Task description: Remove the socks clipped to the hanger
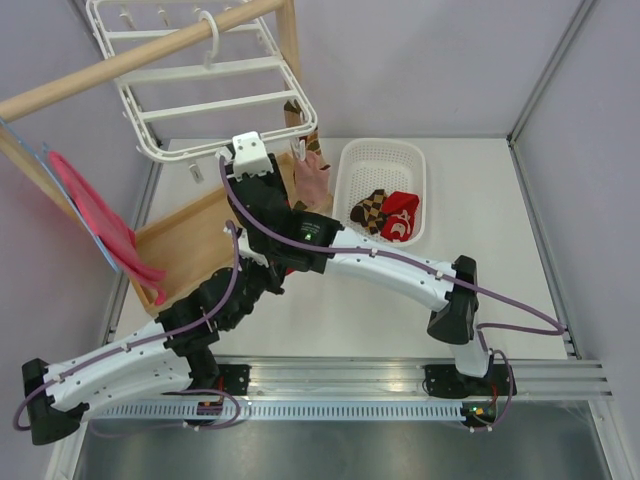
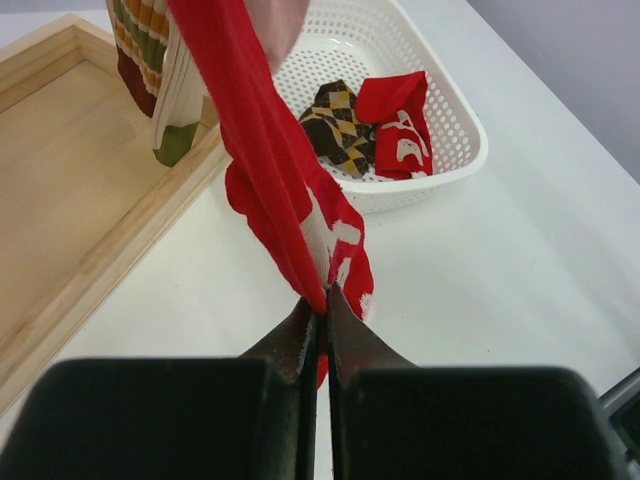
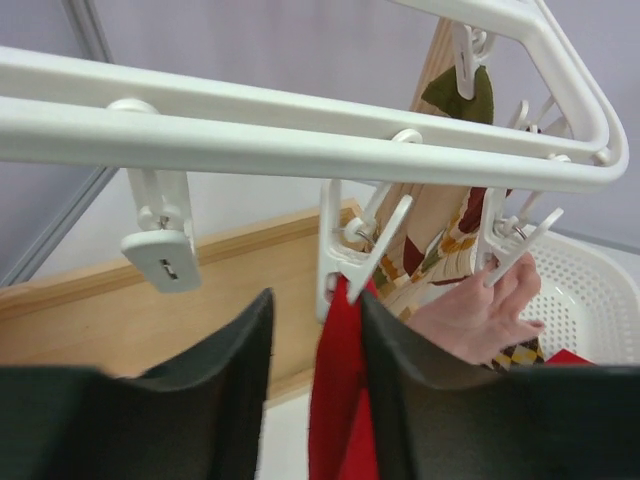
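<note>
Plainly, the danger lies in the pull. The red fabric sock with white marks (image 2: 270, 170) runs taut from the small white plastic clip (image 3: 335, 255) on the large white plastic rectangular drying hanger (image 3: 300, 150) down to the left pincer (image 2: 320, 305). If that arm hauls while the clip is clamped, I judge the fabric may overstretch, or the whole frame may swing and slide along the round wooden rod (image 1: 140, 60) it hooks over. The clip could also let go with a snap and fling the sock clear of the white plastic mesh basket (image 2: 455, 115), where a brown-and-cream checkered sock (image 2: 335, 125) and a second red sock (image 2: 400, 130) already lie. A further risk is that the right pincer (image 3: 315, 300) closes on cloth rather than on the clip's levers, which would free nothing. It might also snag the pale pink fabric sock (image 3: 480, 320) hanging just beside. As for the grips, the left pincer is fully closed, pinching the sock's lower end between its tips. The right pincer stands partly open just under the hanger's bar, one of its dark fingers (image 3: 235, 390) on each side of the sock's top. It holds nothing, and whether the far finger touches the fabric I cannot tell.
</note>
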